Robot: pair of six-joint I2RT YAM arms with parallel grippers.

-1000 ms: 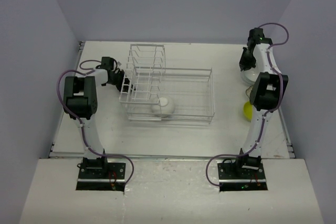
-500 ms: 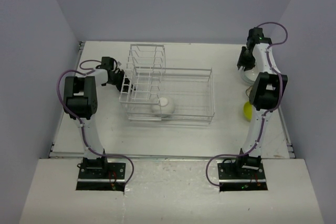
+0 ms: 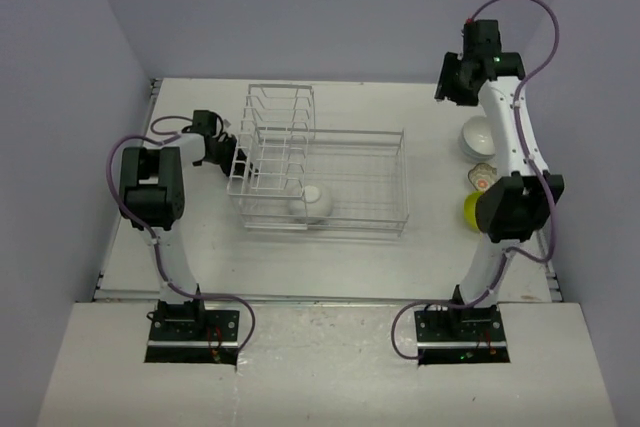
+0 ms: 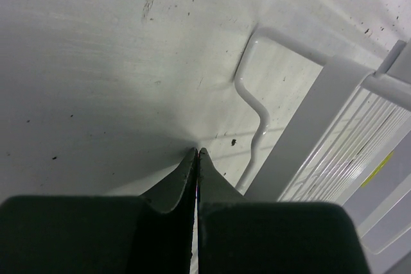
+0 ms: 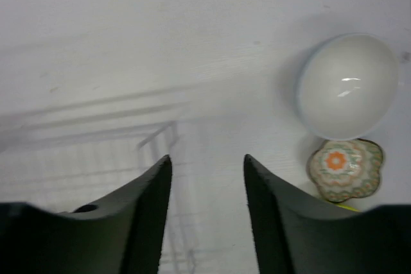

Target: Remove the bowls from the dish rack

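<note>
Unloaded: a white bowl [image 3: 477, 135], a patterned bowl [image 3: 482, 178] and a lime-yellow bowl [image 3: 470, 209] sat on the counter [image 3: 350, 267], right of the dish rack [image 3: 405, 182].
Remaining: a last white bowl [image 3: 312, 202] lay inside the rack.
Right arm [image 3: 505, 127]: jaws apart, empty.
Left arm [image 3: 160, 187]: jaws pressed together, empty, at the rack's end.

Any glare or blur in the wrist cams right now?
Right wrist: small highlight on the white bowl, dish rack washed out and soft. Left wrist: left gripper dark, its shadow on the table; rack wire sharp, glinting.
</note>
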